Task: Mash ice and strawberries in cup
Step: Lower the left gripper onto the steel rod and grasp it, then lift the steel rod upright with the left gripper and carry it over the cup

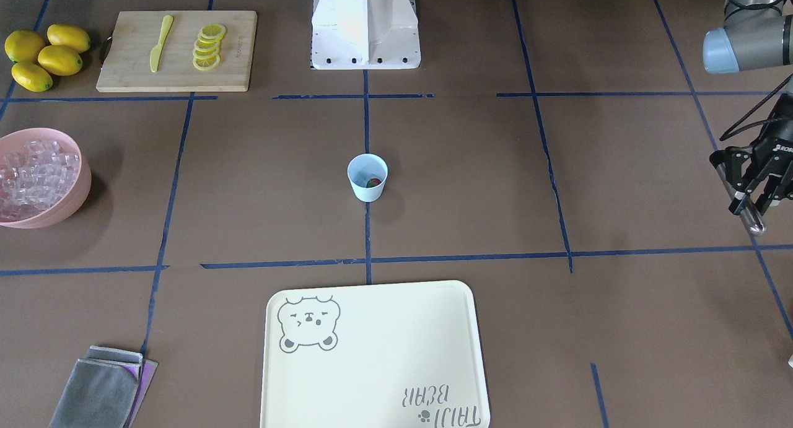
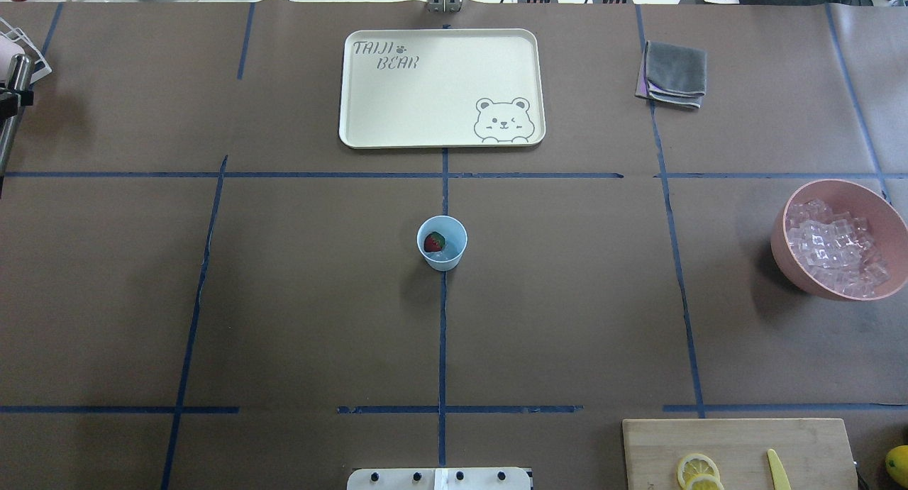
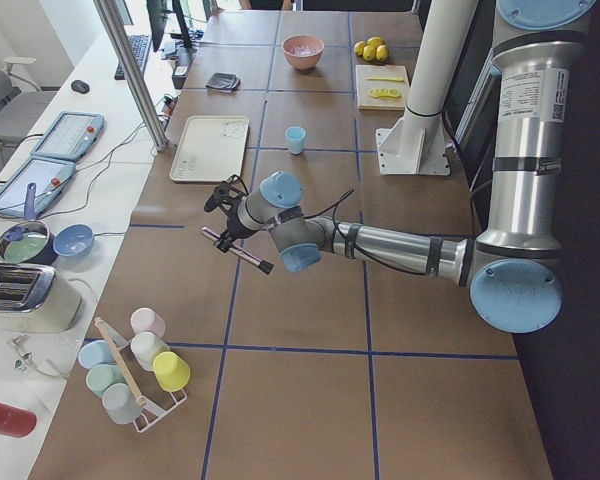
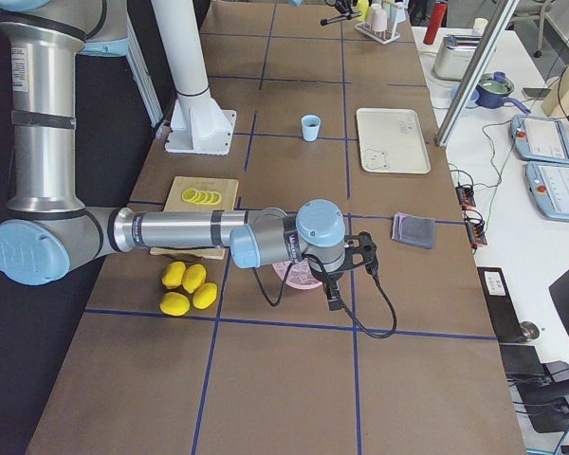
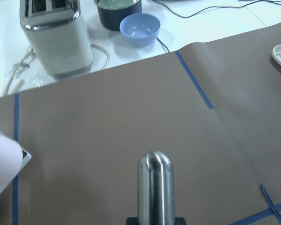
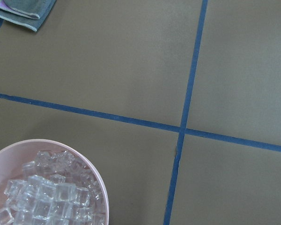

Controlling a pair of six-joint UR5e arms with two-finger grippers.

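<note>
while the cup [image 2: 442,242] stands alone at the middle of the bench [image 2: 284,298], well apart from both arms, the strawberry [image 2: 433,242] lies inside it; whether any ice sits under the berry i cannot tell. the left pincer [image 1: 751,200] is closed round a metal rod [image 5: 154,187] with a rounded tip, off at the bench's left end. the right pincer [image 4: 337,289] hangs near the pink bowl [image 2: 784,252] of ice cubes [image 2: 833,245], and it is wide open. the cup looks light and thin-walled, likely to tip or skid under a sideways push from the rod, so it probably wants steadying low on its outer wall while the rod presses straight down. the berry should crush softly; the cubes are hard and slick and may jump out. the rod is smooth, so a firm hold matters
</note>
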